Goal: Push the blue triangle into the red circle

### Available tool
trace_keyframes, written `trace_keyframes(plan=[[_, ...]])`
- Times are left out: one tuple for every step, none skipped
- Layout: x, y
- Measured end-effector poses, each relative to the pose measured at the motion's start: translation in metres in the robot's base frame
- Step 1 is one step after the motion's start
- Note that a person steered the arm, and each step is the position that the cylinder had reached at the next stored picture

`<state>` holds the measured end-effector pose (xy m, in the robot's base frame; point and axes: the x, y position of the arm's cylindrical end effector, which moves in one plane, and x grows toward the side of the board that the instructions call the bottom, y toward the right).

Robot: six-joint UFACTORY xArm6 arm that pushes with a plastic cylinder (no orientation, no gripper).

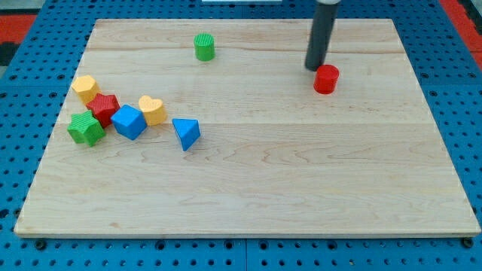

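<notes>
Bright, even light from overhead, no glare on the board (248, 173). Shadows soft and short, hugging each block's base; a faint one under the blue triangle (186, 133) and by my tip (314, 68). Focus fairly sharp throughout, slight softness at the rod's top. No obvious edge distortion.

Pale wooden board (301, 196) with eight scattered coloured blocks, rod tip (314, 68).
</notes>
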<state>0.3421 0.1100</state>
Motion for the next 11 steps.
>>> trace_keyframes(plan=[[0.026,0.043],[0.024,0.029],[0.034,-0.057],[0.04,-0.16],[0.022,-0.175],[0.049,-0.159],[0.101,-0.195],[0.13,-0.254],[0.163,-0.258],[0.129,-0.22],[0.089,-0.173]])
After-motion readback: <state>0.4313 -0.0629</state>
